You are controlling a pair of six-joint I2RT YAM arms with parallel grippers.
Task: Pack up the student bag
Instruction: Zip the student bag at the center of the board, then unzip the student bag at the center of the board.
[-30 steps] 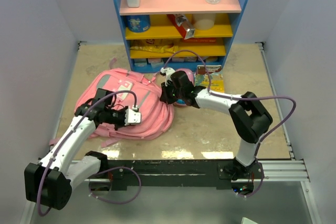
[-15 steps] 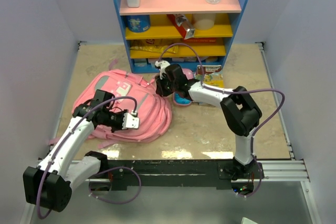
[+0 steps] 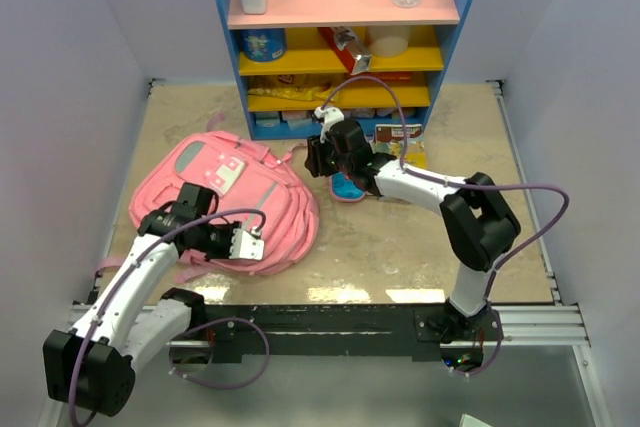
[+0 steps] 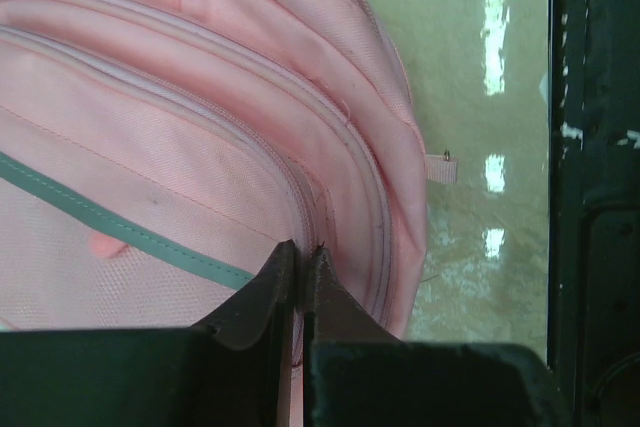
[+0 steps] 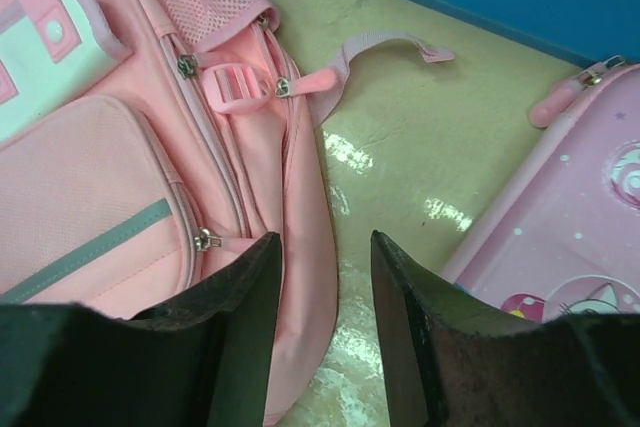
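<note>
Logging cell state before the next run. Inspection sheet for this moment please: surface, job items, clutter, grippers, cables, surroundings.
Surface: beige table, glare patches, no spills seen.
Job's things: student bag lies flat at left; no open compartment seen.
Clutter: pink pencil case beside the bag, partly under the right arm; colourful packet near the shelf.
Grippers: left gripper shut on the bag's zip seam; right gripper open, above the bag's edge.
Cables: purple cables loop loosely off both arms; no snag seen.
Surroundings: blue shelf unit at the far edge, holding bottles and packets; pale walls.
</note>
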